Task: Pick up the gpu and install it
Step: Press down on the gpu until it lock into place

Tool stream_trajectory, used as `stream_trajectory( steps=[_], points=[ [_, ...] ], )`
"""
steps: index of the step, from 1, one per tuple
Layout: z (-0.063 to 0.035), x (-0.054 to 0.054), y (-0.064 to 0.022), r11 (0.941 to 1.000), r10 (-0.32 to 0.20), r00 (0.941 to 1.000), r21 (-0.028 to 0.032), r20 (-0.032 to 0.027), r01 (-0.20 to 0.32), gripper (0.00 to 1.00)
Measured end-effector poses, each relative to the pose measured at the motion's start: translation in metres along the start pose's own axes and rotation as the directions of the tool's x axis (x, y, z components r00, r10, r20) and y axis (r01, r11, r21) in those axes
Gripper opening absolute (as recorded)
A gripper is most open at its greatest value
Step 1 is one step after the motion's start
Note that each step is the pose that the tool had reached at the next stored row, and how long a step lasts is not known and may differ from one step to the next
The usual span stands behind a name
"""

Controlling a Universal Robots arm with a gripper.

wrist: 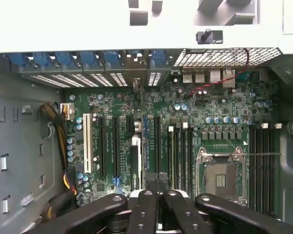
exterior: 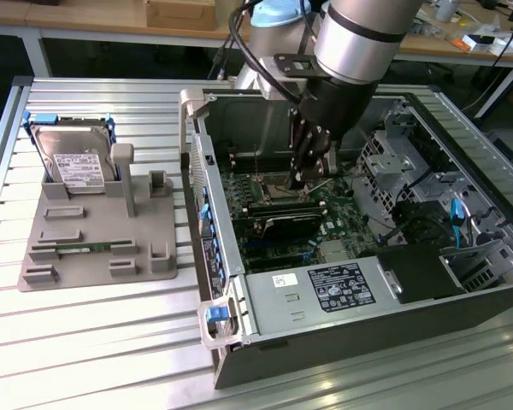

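Observation:
The gpu (exterior: 282,220) stands on edge in a slot of the green motherboard (exterior: 342,229) inside the open computer case, its black cooler face towards the exterior camera. My gripper (exterior: 301,178) hangs just above the card's top edge, a small gap apart from it in the exterior view. In the wrist view the black fingers (wrist: 145,204) are pressed together, the gripper (wrist: 156,181) is shut, and I see nothing between them. The gpu (wrist: 136,165) appears there edge-on as a thin strip running away from the fingertips.
A grey holder (exterior: 103,248) on the exterior view's left carries a silver hard drive (exterior: 73,162) and a green memory stick (exterior: 81,248). Inside the case are the power supply (exterior: 325,286), drive cages (exterior: 393,154), the CPU socket (wrist: 219,178) and cables (wrist: 58,126). The case walls (exterior: 207,196) stand close around the arm.

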State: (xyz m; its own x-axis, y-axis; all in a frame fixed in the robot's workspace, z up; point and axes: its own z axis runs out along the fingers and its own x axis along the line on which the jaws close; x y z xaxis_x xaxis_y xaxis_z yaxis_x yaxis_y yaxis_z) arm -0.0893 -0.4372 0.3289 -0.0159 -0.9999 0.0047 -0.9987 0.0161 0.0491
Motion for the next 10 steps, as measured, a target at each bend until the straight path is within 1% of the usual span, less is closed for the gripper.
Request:
stream_trajectory(
  steps=[2,3,4,7,8,9,10],
  points=[
    [0.0112,0.001,0.0071,1.0000,0.004,1.0000,0.0001,0.0003,-0.004,0.11],
    [0.0148,0.001,0.0093,1.0000,0.005,1.0000,0.0000,0.0002,-0.005,0.11],
    [0.0209,0.002,0.0150,1.0000,0.006,1.0000,0.0001,0.0001,-0.006,0.11],
    [0.0313,0.002,0.0284,1.0000,0.007,1.0000,0.0000,-0.0002,-0.007,0.11],
    [0.0365,0.002,0.0299,1.0000,0.007,1.0000,0.0000,-0.0003,-0.007,0.11],
    [0.0393,0.002,0.0298,1.0000,0.008,1.0000,0.0000,-0.0003,-0.008,0.11],
    [0.0396,0.002,0.0317,1.0000,0.008,1.0000,0.0022,-0.0001,-0.008,0.11]
  ],
)
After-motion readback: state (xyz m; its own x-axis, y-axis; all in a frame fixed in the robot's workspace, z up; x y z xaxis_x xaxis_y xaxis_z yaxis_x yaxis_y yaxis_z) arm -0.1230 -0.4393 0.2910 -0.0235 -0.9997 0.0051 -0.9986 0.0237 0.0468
